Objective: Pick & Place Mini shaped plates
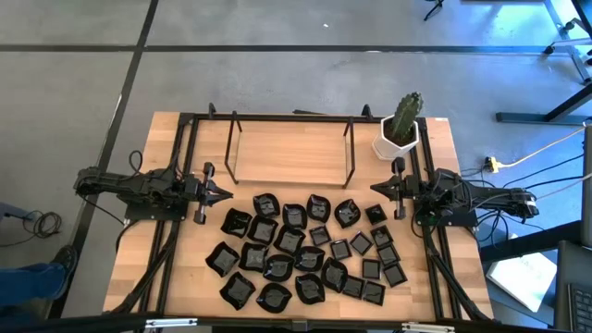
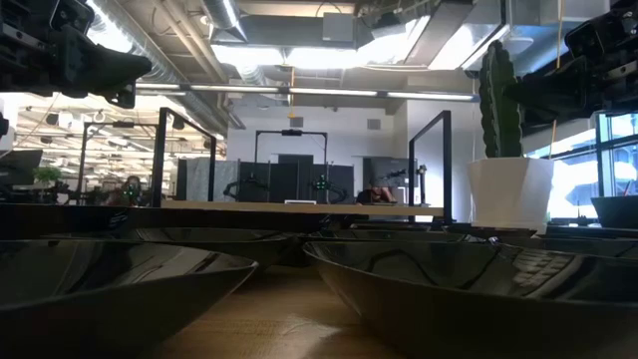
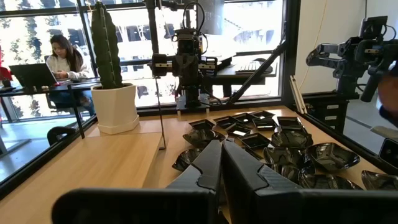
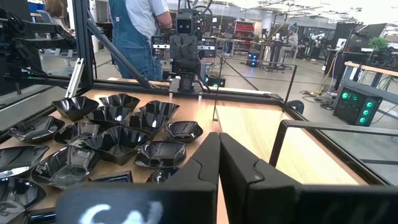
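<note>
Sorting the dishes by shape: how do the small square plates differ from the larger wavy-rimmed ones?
The square plates are smaller, with straight edges, and cluster on the right arm's side. The wavy-rimmed plates are larger, with irregular scalloped rims, and fill the spread's left and middle. Both kinds are glossy black, lying loose on the wooden table.

Two arms are resting at the table's sides with small black dishes lying between them.

The left gripper is sitting closed at the table's left side, pointing inward; the right gripper is sitting closed at the right, facing it. The mini shaped plates are crowding the table's near half. A white pot with a cactus is standing at the far right corner, beside a wooden shelf.
</note>
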